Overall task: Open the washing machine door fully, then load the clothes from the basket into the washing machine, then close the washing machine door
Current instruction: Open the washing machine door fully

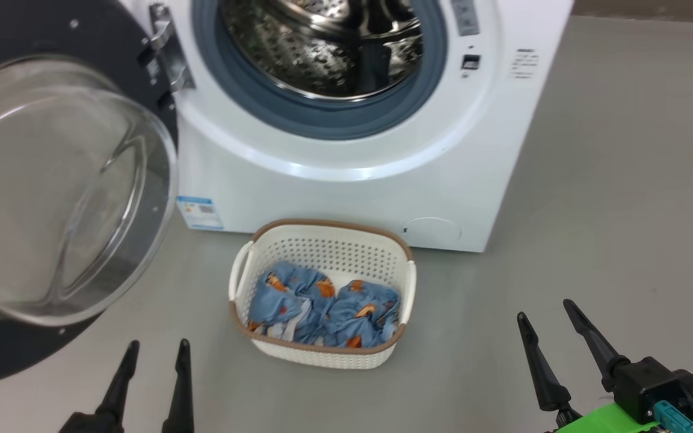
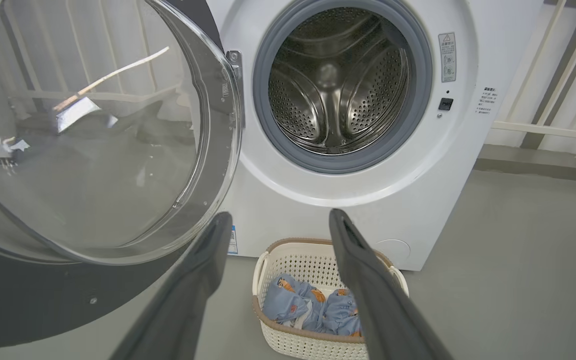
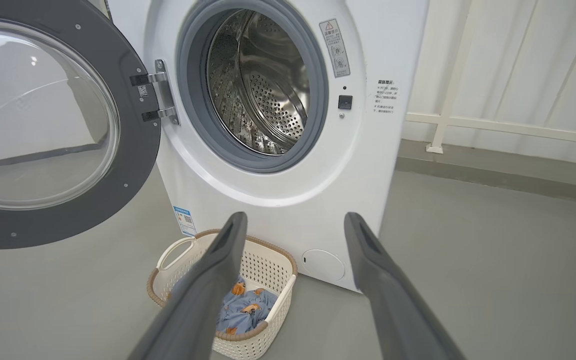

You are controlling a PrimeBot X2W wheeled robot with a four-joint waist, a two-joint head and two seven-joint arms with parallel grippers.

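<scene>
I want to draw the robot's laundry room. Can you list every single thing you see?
washing machine: one, white, straight ahead on the floor
washing machine door: one, black rim with clear glass, swung open at the left
drum: one, shiny steel, inside the machine
gasket: one, grey-blue, ringing the opening
basket: one, cream with brown rim, on the floor before the machine
clothes: one bundle, light blue with orange figures, in the basket
label: one, blue, low on the machine's front
floor: one, grey, all around
left gripper: one, dark, open, lower left
right gripper: one, dark, open, lower right
</scene>
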